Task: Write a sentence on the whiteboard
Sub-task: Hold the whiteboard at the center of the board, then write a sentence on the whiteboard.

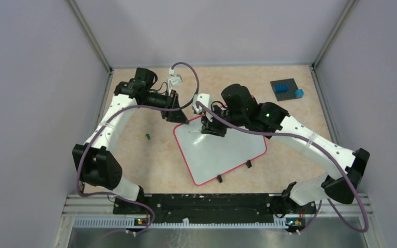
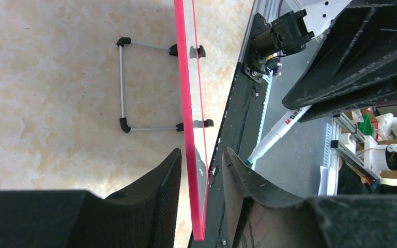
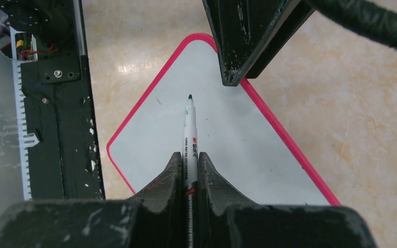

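Note:
The whiteboard (image 1: pixel 219 150), white with a red-pink frame, lies skewed in the middle of the table. My left gripper (image 1: pixel 174 114) is at its far left corner. In the left wrist view the open gripper (image 2: pixel 202 151) straddles the red edge (image 2: pixel 186 103), with a small gap on each side. My right gripper (image 1: pixel 212 126) is shut on a white marker (image 3: pixel 189 129) and holds it over the board's far part (image 3: pixel 227 150). The green tip (image 3: pixel 189 97) points at the white surface; I cannot tell whether it touches. The surface shows no writing.
A small green cap (image 1: pixel 148 136) lies on the table left of the board. A dark studded plate (image 1: pixel 288 88) with blue bricks sits at the back right. A wire stand (image 2: pixel 121 82) with black clip feet shows under the board. The black base rail (image 1: pixel 207 204) runs along the near edge.

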